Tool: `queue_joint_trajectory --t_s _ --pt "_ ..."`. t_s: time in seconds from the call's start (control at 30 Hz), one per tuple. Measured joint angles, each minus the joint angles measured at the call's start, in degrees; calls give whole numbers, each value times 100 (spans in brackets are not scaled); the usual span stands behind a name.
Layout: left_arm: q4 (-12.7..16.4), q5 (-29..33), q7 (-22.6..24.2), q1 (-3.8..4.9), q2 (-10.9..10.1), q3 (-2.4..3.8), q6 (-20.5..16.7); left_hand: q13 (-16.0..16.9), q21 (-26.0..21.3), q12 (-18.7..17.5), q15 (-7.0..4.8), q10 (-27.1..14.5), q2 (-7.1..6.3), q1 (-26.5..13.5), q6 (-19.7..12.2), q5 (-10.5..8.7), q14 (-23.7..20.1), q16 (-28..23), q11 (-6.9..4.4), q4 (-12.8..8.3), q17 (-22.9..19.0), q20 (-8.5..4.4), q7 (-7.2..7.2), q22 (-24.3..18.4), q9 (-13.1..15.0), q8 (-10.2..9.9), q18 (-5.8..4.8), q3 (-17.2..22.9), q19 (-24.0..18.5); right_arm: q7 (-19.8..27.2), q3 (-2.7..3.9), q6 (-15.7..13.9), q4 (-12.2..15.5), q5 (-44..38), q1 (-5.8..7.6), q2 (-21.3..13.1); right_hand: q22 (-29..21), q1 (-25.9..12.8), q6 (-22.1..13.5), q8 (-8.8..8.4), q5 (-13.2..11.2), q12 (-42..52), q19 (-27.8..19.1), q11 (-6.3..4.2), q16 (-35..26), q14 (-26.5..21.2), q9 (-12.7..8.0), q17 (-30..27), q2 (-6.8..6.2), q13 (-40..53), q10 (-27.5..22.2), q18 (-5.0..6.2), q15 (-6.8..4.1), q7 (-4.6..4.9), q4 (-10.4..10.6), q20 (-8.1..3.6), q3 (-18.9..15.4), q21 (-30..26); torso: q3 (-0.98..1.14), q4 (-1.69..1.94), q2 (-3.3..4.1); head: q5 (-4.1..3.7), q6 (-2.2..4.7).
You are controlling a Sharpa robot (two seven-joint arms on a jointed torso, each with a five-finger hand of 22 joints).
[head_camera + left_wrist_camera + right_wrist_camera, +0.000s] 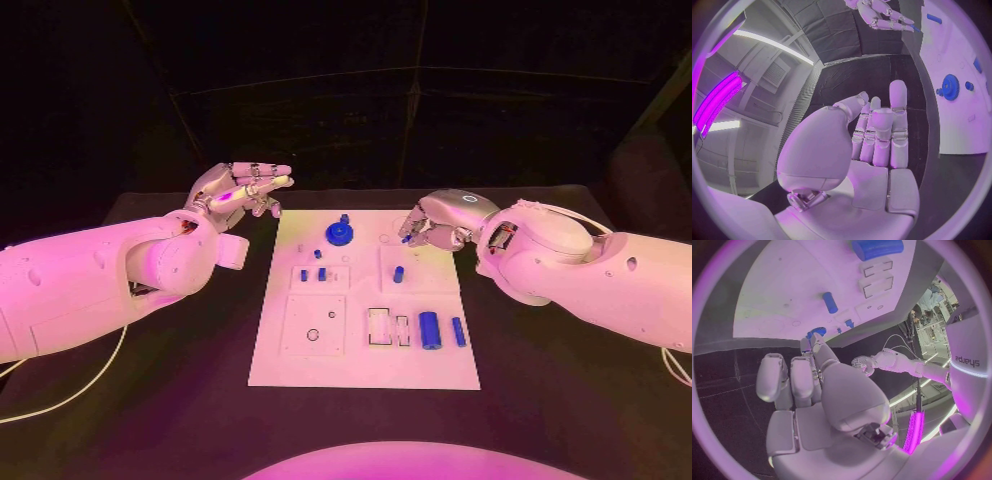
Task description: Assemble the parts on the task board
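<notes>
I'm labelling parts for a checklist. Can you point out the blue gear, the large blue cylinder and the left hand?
blue gear [339, 234], head view, on its round face.
large blue cylinder [428, 327], head view, mid-length on its side.
left hand [242, 190], head view, on the palm.

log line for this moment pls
left hand: open, off white task board far-left corner | right hand: over far-right edge, grasp unclear | round blue gear part: on board

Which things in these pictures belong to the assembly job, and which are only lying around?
Belong to the job:
task board
blue gear
large blue cylinder
thin blue pin
left hand
right hand

Only lying around:
white cable
black table
</notes>
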Motion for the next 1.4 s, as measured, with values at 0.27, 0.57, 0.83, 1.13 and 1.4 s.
queue_joint_trajectory --t_s 0.27,0.57,0.83,1.13,1.4 --pt "6 0 -4 0 1 0 11 0 0 0 21 0 0 0 0 0 -21 0 0 0 -12 0 0 1 -5 0 0 0 0 -10 13 -7 222 85 13 96 5 0 -1 -4 0 0 0 0 0 0 -1 0 0 -1 0 0 0 -1 0 0 0 0 -4 -2 4 41 3" --pt "12 0 -8 5 15 0 20 0 0 0 21 0 0 0 0 0 -21 0 0 0 -12 0 0 1 -4 0 0 0 0 27 7 42 255 292 14 492 5 -22 -2 -4 0 1 0 1 21 0 -1 -1 -22 0 0 1 0 -2 0 0 -1 0 -8 7 8 202 -66" --pt "23 1 -9 10 25 0 22 -1 0 0 21 0 0 0 0 0 -21 0 0 0 -11 0 0 1 -4 0 -1 0 0 143 -146 152 187 467 7 888 10 -51 -4 -11 0 -22 0 1 21 0 -7 9 7 -1 -1 0 0 -3 -7 0 73 0 -8 7 9 426 -175" --pt "64 2 28 19 64 1 -5 -1 0 23 21 0 0 0 0 0 -21 0 0 0 8 0 0 -4 -4 0 -1 0 0 301 -335 320 15 557 -137 1212 11 -52 -5 -12 0 -45 -1 1 21 0 -4 8 8 -1 -1 0 0 -4 -7 0 73 0 -3 6 9 572 -270" --pt "73 2 69 21 89 2 -32 -1 0 23 21 0 0 0 0 0 -21 0 0 0 7 0 0 -3 -3 0 -1 0 0 377 -384 490 -51 580 -242 1322 18 -52 -6 -14 21 -45 -1 1 40 0 -5 7 8 -2 -1 0 0 -5 -7 0 72 24 0 -2 9 617 -300"
